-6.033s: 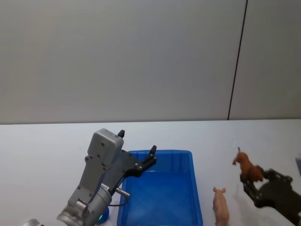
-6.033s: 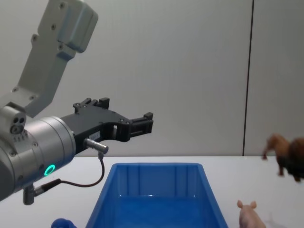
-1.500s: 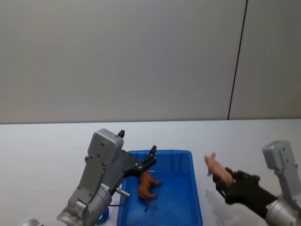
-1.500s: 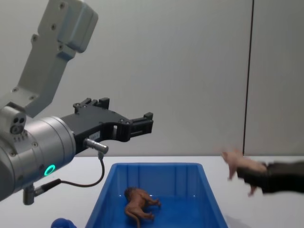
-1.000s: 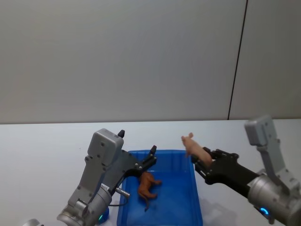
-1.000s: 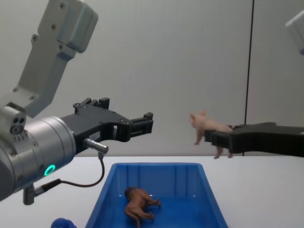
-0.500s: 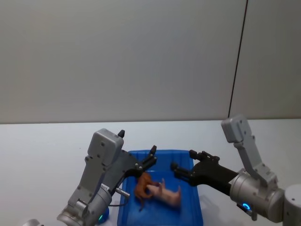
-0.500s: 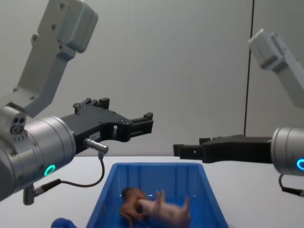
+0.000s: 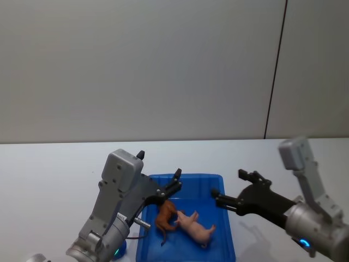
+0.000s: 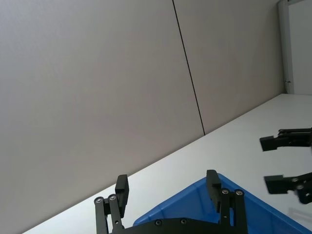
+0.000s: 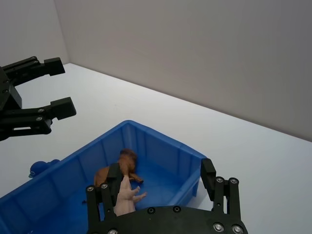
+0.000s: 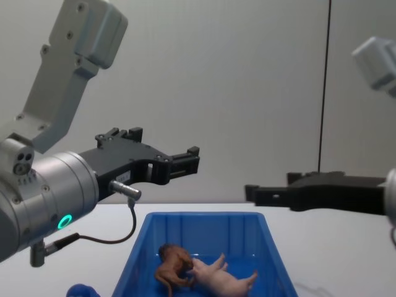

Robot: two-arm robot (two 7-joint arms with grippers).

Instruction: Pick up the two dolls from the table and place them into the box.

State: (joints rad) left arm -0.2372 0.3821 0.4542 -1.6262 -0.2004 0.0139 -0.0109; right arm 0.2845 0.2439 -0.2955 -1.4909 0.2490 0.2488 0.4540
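1. Nearest the robot, both dolls lie inside the box (image 9: pixel 191 176). The pig (image 9: pixel 195 228) is on its side with its legs off the floor. Its head end touches the brown animal (image 9: pixel 165 217). Its long axis runs from there toward the box's near right corner.
2. The right tool (image 9: pixel 229 184) hangs raised over the box's right rim, pointing left across it. Its jaws are spread wide and hold nothing. The pig lies below it, a little to its left and nearer the robot. This is the arm nearer the pig.
3. The left tool (image 9: pixel 158 165) hangs above the box's left side, jaws parted and empty. The brown animal is beneath and nearer the robot than its tips.
4. No doll is on the tabletop (image 9: pixel 54 180), so the placing looks done. The next move is probably a plain retreat.
5. The right tool has open room to its right and upward. The rim below it and the left tool across the box are the only edges nearby, and both are well apart from it.
6. Farther off, the tabletop runs bare to the wall.
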